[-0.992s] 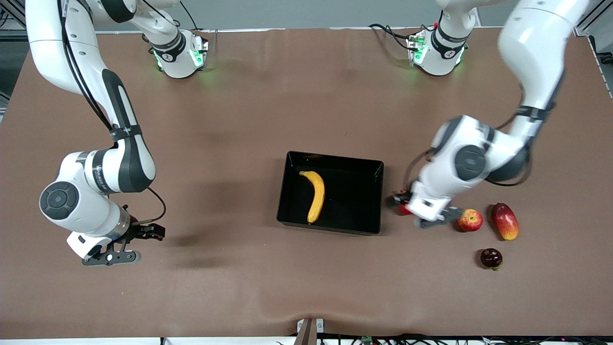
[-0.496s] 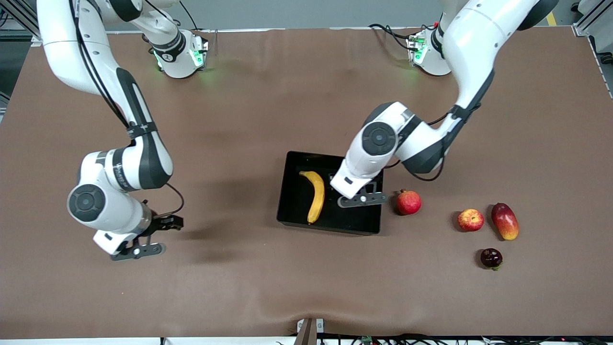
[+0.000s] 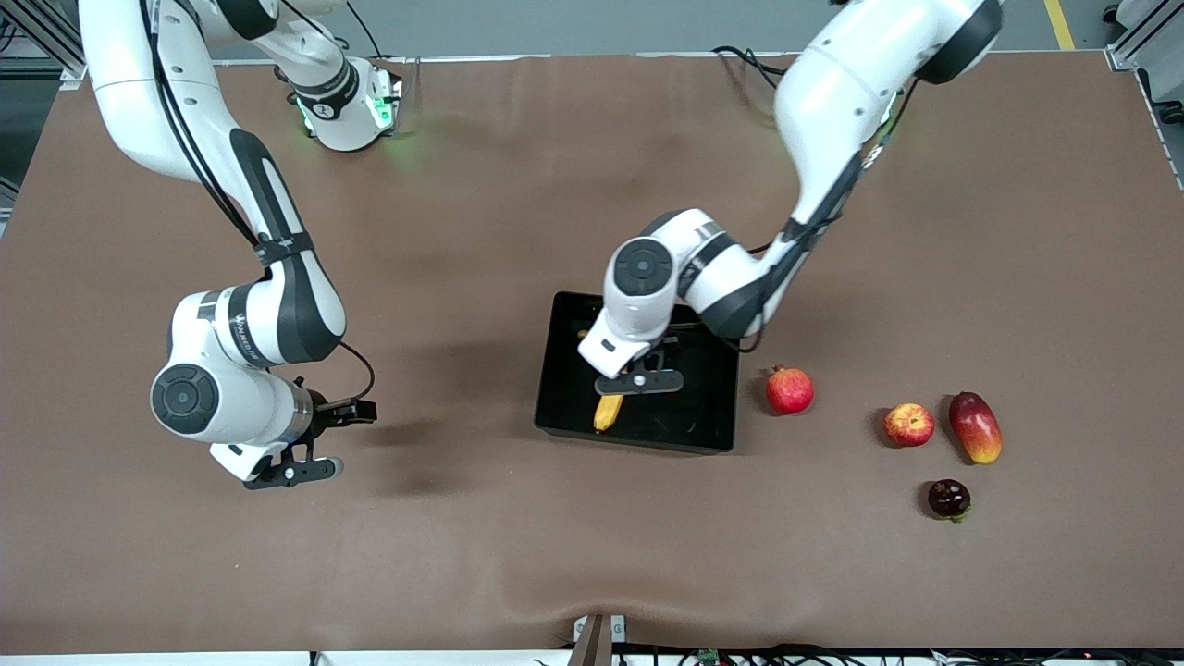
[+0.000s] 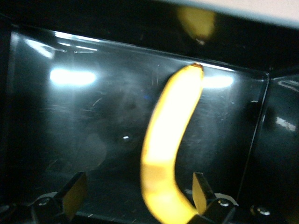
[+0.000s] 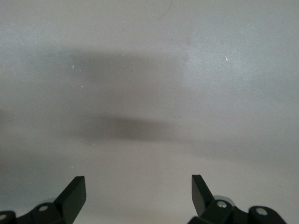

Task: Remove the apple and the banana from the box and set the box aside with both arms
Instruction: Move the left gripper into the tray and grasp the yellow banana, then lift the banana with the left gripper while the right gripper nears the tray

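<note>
Left gripper (image 3: 638, 377) over the black tray (image 3: 712, 421), just above the banana (image 3: 608, 413), fingers (image 4: 202, 190) spread apart and holding nothing. In the left wrist view, banana (image 4: 170, 154) lying on the glossy tray floor (image 4: 84, 121) between the two parted fingertips, its dark tip pointing at the tray wall; contact between fingers and fruit not possible to tell. From the front, most of the banana hidden under the left arm's wrist, only its end nearer the front camera showing.

Tray near the middle of the brown desk (image 3: 518, 185). Apple (image 3: 907, 425) out on the desk, toward the left arm's end, well apart from the tray. Pomegranate (image 3: 789, 389) between tray and apple, close beside the tray's end wall yet not touching it. Mango (image 3: 975, 426) just beside the apple, still nearer the left arm's end. Small dark round fruit (image 3: 949, 498) nearer the front camera than apple and mango.

Right gripper (image 3: 301, 460) over bare desk toward the right arm's end, well apart from the tray, fingers (image 5: 74, 191) wide apart and empty. In the right wrist view, only plain desk surface (image 5: 149, 70) and soft shadows between the fingertips.
</note>
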